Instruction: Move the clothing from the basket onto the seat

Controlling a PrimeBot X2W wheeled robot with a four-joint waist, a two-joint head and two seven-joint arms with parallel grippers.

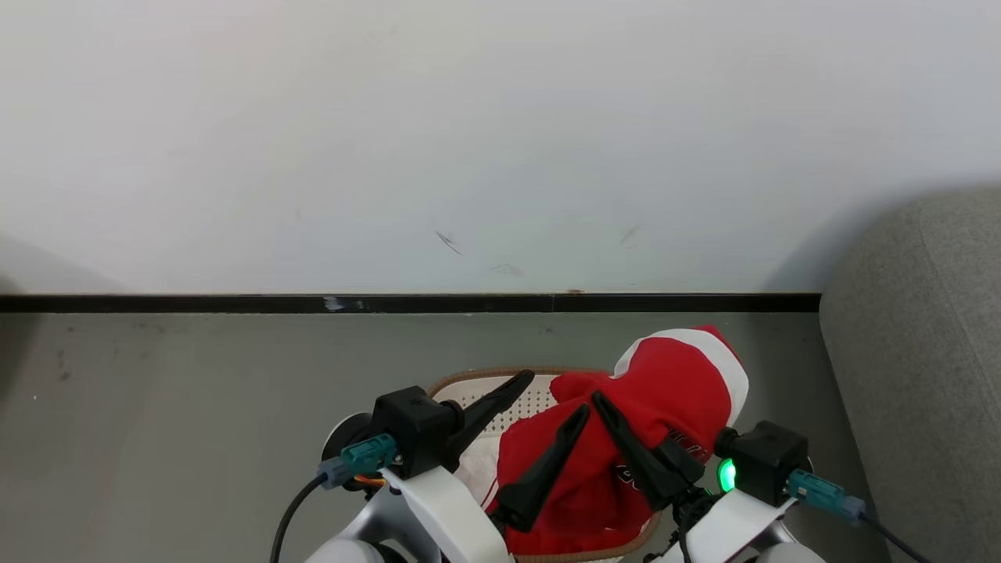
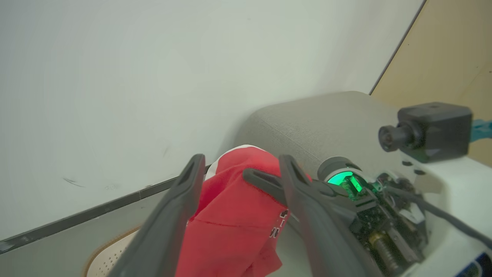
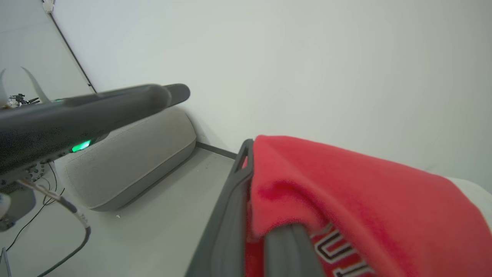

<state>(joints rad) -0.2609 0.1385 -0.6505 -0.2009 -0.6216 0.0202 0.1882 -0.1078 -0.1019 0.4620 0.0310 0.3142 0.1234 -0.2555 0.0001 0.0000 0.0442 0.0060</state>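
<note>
Your right gripper (image 1: pixel 606 407) clamped on red clothing (image 1: pixel 672 391) over basket (image 1: pixel 477 374). Your left gripper (image 1: pixel 551 395) spread wide, fabric between fingers. Seat (image 1: pixel 915 352) to right.

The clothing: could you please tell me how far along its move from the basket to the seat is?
Done: nothing that shows; the visible part of the seat bears no garment. In hand: the right claw is shut on the red clothing, bunched over the basket; the left claw stands open beside it. Left: carrying it to the seat, plus anything hidden beneath it.
</note>
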